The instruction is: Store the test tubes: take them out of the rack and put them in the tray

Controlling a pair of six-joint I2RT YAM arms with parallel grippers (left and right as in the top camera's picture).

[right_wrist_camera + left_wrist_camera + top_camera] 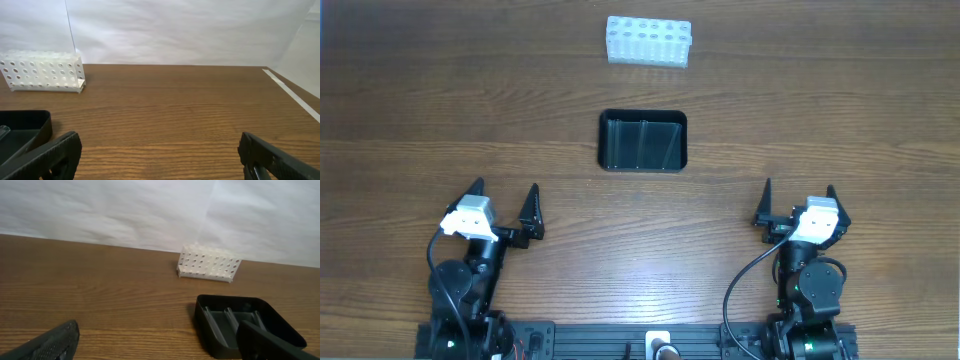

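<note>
A white perforated rack (648, 42) stands at the far middle of the table; I cannot tell whether tubes are in it. Closer in, a black tray (603, 140) holds what look like clear test tubes (645, 146) lying side by side. My left gripper (506, 190) rests open near the front left, well short of the tray. My right gripper (799, 188) rests open at the front right. The left wrist view shows the rack (207, 264) and tray (230, 300) ahead of my open left gripper (157, 347). The right wrist view shows the rack (42, 71) and tray corner (30, 122).
The brown wooden table (840, 100) lies bare around the rack and tray. A white wall (125, 210) rises behind the far edge. A pale tape strip (292, 95) runs along the table's right side.
</note>
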